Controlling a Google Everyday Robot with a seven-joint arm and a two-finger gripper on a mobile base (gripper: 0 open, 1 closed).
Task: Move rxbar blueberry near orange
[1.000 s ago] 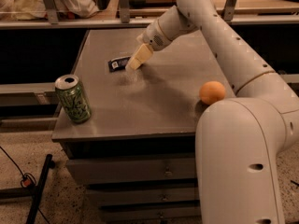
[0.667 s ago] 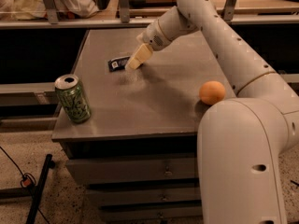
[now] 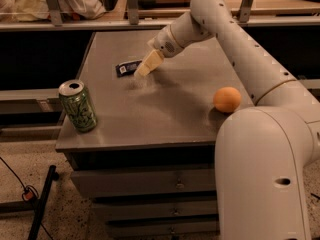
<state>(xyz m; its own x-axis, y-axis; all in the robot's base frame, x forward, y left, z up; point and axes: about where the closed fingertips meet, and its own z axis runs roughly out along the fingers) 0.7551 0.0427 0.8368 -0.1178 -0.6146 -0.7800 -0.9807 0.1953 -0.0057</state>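
Observation:
The rxbar blueberry point(image 3: 127, 67) lies flat on the grey table point(image 3: 150, 109) toward its back left, a dark wrapper with a pale label patch. My gripper point(image 3: 146, 66) hangs just right of the bar, its tips right next to the bar's right end. The orange point(image 3: 227, 99) sits near the table's right edge, well to the right of the bar and the gripper.
A green drink can point(image 3: 78, 105) stands upright near the table's front left corner. My arm's large white shoulder point(image 3: 265, 174) fills the lower right, beside the orange. A shelf rail point(image 3: 100, 24) runs behind the table. Drawers point(image 3: 145, 184) are below the top.

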